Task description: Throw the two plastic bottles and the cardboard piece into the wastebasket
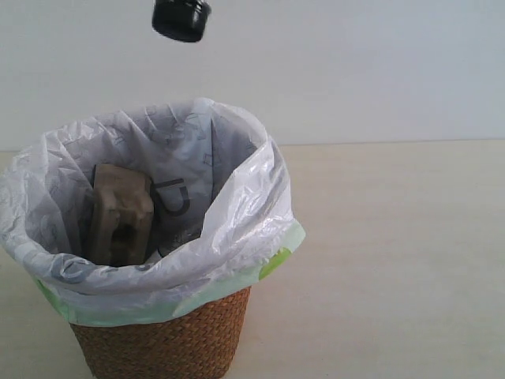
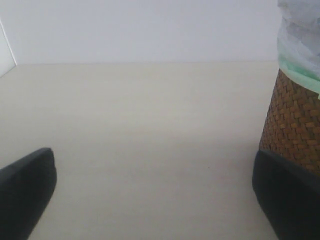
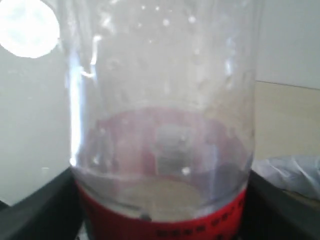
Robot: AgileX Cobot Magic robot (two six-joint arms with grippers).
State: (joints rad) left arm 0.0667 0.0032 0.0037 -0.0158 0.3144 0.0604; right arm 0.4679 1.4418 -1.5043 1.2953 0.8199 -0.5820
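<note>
The wastebasket (image 1: 166, 343), brown wicker under a white bag, stands at the lower left of the exterior view. The grey-beige cardboard piece (image 1: 120, 213) stands inside it, leaning on the liner. Above the basket's opening, a black cap (image 1: 181, 17) pokes in from the top edge. My right gripper (image 3: 162, 212) is partly open around the clear bottle with the red label (image 3: 165, 150), one finger on each side. My left gripper (image 2: 155, 192) is open and holds nothing, low over the table beside the wastebasket (image 2: 292, 125). The green-capped bottle is out of view.
The beige table (image 1: 394, 260) runs to the right of the basket up to a pale wall. A crumpled bit of the white bag (image 3: 290, 170) shows past the held bottle in the right wrist view.
</note>
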